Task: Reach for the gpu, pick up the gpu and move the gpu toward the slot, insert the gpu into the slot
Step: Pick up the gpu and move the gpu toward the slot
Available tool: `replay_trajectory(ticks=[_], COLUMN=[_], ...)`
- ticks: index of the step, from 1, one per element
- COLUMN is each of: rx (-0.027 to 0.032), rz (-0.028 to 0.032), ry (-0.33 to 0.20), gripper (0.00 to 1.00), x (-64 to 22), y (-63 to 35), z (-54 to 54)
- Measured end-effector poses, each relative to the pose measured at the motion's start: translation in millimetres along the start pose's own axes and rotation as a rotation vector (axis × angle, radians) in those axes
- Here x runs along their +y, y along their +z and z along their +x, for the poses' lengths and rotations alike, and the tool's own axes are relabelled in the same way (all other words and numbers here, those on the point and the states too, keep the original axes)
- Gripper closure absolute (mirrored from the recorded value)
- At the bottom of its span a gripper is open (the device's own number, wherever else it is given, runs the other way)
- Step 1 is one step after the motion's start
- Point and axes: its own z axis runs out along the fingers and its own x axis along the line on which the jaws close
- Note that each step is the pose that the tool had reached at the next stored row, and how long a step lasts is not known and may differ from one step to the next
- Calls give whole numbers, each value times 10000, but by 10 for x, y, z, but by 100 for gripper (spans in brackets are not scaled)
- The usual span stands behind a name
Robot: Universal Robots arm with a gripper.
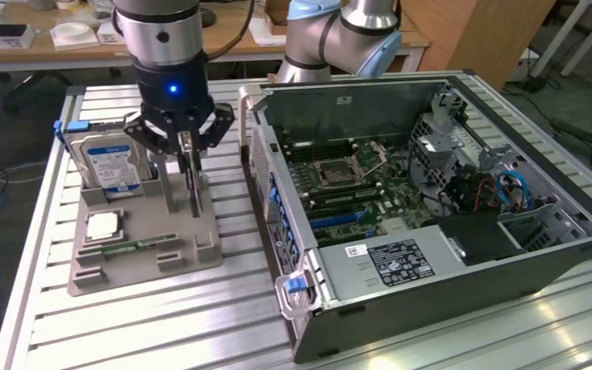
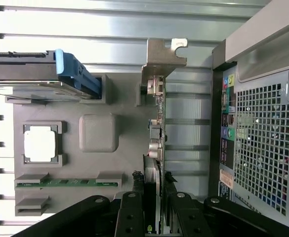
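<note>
Two black fingers (image 2: 132,210) of the gripper (image 1: 186,154) clamp the thin dark green-black gpu card (image 1: 189,193), which hangs on edge above the grey plastic holder tray (image 1: 163,231), beside the open computer case (image 1: 378,104).

I see a ribbed aluminium surface (image 1: 173,324) carrying two things. On the exterior view's left, a grey moulded holder tray (image 1: 147,231) sits flat on the slats. On the exterior view's right, an open computer case (image 1: 450,301) lies on its side, near the tray but apart from it, with bare slats between them.
</note>
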Motion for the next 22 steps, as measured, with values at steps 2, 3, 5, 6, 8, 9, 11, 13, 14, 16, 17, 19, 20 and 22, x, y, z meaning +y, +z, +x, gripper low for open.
replay_trajectory(ticks=[2, 3, 5, 6, 8, 9, 11, 13, 14, 16, 17, 19, 20, 22], rx=[0, -1, 0, 0, 0, 0, 0, -1, 0, 0, -1, 0, -1, 0], rz=[-1, 0, 0, 0, 0, -1, 0, -1, 0, 0, 0, 0, -1, 0], ry=[0, 0, 0, 0, 1, 1, 1, 0, 1, 1, 1, 1, 0, 1], gripper=[74, 74, 74, 74, 74, 74, 74, 74, 74, 74, 74, 74, 74, 74], x=[1, 2, 3, 5, 8, 10, 14, 18, 20, 23, 25, 29, 31, 34], y=[-33, -47, -79, -111, -195, -239, -329, -418, -468, -558, -602, -692, -740, -830], z=[-1, -1, -2, -3, -5, -6, -8, -11, -12, -14, -16, -18, -19, -21])
